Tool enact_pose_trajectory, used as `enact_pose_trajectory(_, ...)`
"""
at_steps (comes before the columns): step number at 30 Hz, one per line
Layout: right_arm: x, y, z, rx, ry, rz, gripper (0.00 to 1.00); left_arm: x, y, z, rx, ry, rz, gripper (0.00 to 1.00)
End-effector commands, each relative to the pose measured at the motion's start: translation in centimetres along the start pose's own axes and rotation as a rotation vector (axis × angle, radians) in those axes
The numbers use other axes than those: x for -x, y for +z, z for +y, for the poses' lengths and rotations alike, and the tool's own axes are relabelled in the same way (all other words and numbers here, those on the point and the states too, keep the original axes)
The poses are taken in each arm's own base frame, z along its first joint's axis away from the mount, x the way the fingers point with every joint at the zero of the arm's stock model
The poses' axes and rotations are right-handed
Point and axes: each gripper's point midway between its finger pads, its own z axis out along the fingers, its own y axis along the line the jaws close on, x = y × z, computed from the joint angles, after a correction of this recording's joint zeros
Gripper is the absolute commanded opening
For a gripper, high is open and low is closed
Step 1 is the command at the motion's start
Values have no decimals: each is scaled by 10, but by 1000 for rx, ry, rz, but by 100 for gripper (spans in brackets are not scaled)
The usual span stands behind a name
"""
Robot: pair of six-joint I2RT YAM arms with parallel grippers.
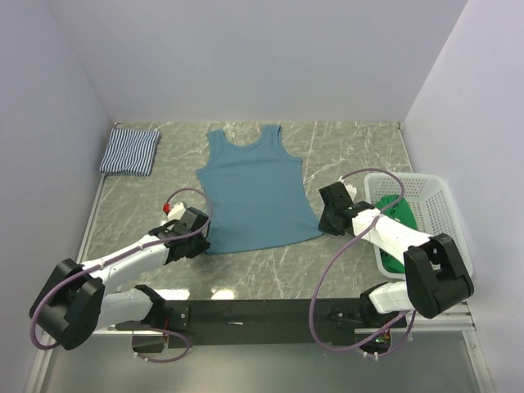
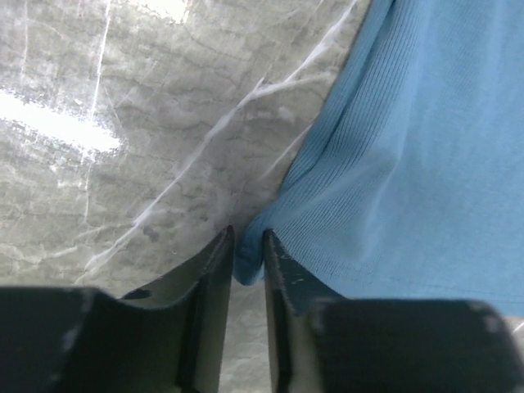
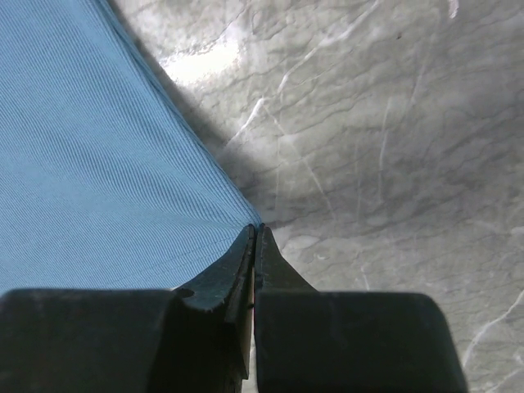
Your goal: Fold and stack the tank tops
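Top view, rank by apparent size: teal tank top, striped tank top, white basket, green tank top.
1. Teal tank top, largest.
2. White basket.
3. Striped tank top, folded, smallest fully seen.
Green tank top: partly hidden in the basket, unranked.

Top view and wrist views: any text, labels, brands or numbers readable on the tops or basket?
None: no readable text in any view. The teal tank top, striped tank top, green tank top and white basket show no labels, brands or numbers.
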Motion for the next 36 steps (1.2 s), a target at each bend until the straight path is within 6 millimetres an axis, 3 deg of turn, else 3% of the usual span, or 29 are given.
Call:
enact_pose_trajectory(1, 11, -7, -4, 1, 2, -37, 0, 3, -1, 2, 2, 2, -22, 26)
enact_pose_trajectory(9, 15, -13, -1, 34, 7, -36, 0, 20, -15, -14, -41, 21, -63, 0)
enact_pose_trajectory(13, 23, -31, 9, 101, 12, -60, 0, 35, -32, -29, -90, 33, -93, 1)
enact_pose_trajectory(15, 31, -47, 20, 163, 19, -81, 0, 52, -57, -41, -132, 19, -134, 0)
enact_pose_trajectory(18, 54, -91, 37, 280, 30, -155, 0, 83, -105, -59, -218, -12, -209, 1)
enact_pose_trajectory(19, 67, -119, 45, 341, 36, -198, 0, 93, -119, -63, -236, -20, -238, 0)
enact_pose_trajectory(20, 74, -135, 49, 373, 33, -225, 0, 112, -146, -76, -293, -42, -283, 1)
enact_pose_trajectory(21, 82, -152, 51, 403, 39, -256, 0, 118, -163, -75, -305, -46, -300, 1)
enact_pose_trajectory(22, 88, -175, 51, 434, 45, -290, 0, 128, -180, -78, -329, -53, -331, 0)
enact_pose_trajectory(23, 107, -209, 57, 486, 53, -363, 0, 146, -213, -88, -395, -77, -375, 1)
enact_pose_trajectory(24, 115, -230, 58, 515, 59, -403, 0, 155, -234, -91, -439, -87, -405, 1)
enact_pose_trajectory(25, 128, -271, 61, 581, 64, -462, 0, 162, -251, -95, -475, -83, -430, 1)
enact_pose_trajectory(26, 134, -291, 61, 611, 67, -498, 0, 178, -287, -103, -553, -107, -476, 0)
enact_pose_trajectory(28, 145, -327, 63, 662, 67, -551, 0, 192, -318, -110, -614, -109, -521, 1)
enact_pose_trajectory(29, 156, -361, 63, 711, 68, -616, 0, 204, -347, -114, -671, -127, -560, 0)
enact_pose_trajectory(31, 171, -393, 67, 750, 66, -670, 0, 215, -362, -124, -693, -115, -590, 1)
enact_pose_trajectory(32, 176, -400, 69, 753, 59, -685, 0, 224, -378, -129, -724, -125, -614, 0)
enact_pose_trajectory(33, 183, -396, 74, 738, 54, -679, 0, 228, -375, -137, -716, -120, -615, 1)
enact_pose_trajectory(35, 194, -407, 79, 749, 42, -711, 0, 238, -386, -148, -752, -127, -645, 1)
enact_pose_trajectory(36, 200, -405, 82, 743, 39, -712, 0, 242, -380, -155, -736, -126, -651, 1)
